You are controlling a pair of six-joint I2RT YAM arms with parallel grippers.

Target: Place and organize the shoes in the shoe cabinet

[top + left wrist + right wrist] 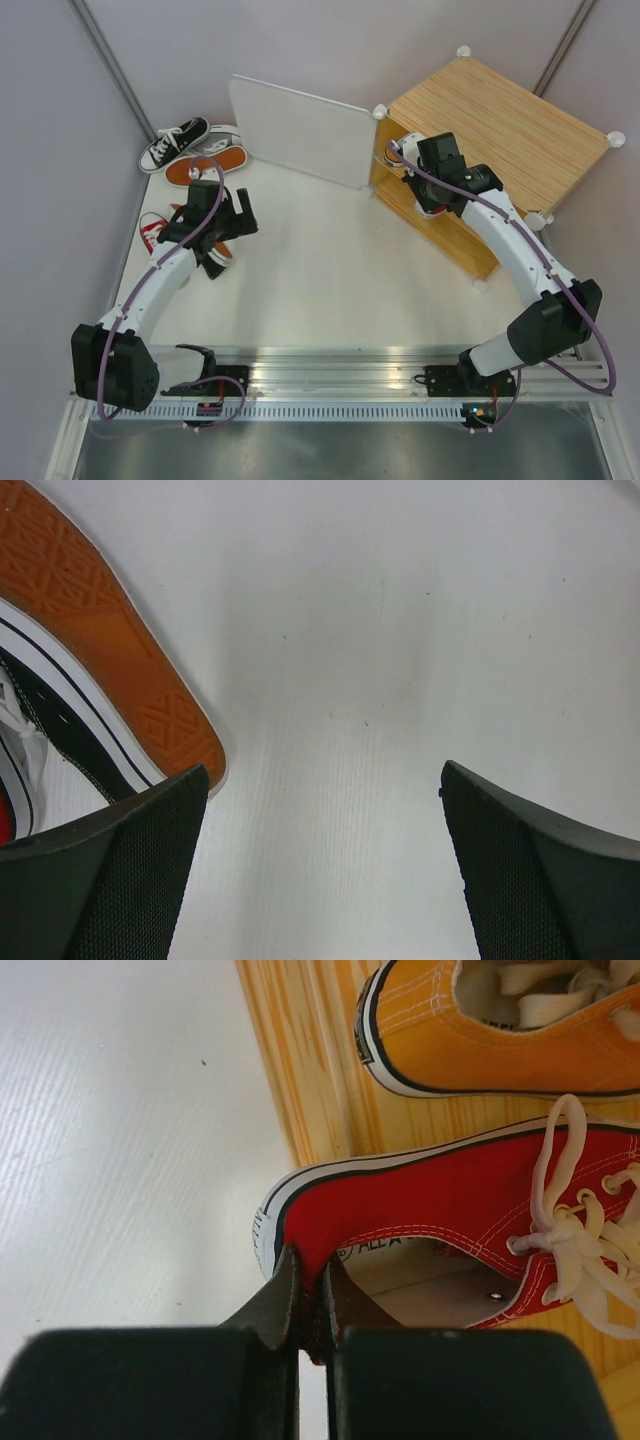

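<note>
My right gripper is shut on the heel of a red sneaker, which lies on the wood shelf of the shoe cabinet, beside an orange sneaker. In the top view the right gripper reaches into the cabinet's open front. My left gripper is open and empty above the white table, next to a black sneaker on its side with its orange-brown sole showing. The left gripper hovers over that shoe. A red sneaker lies to its left.
The cabinet's frosted white door stands open toward the left. A black sneaker, a grey one and an upturned orange-soled shoe lie at the far left by the wall.
</note>
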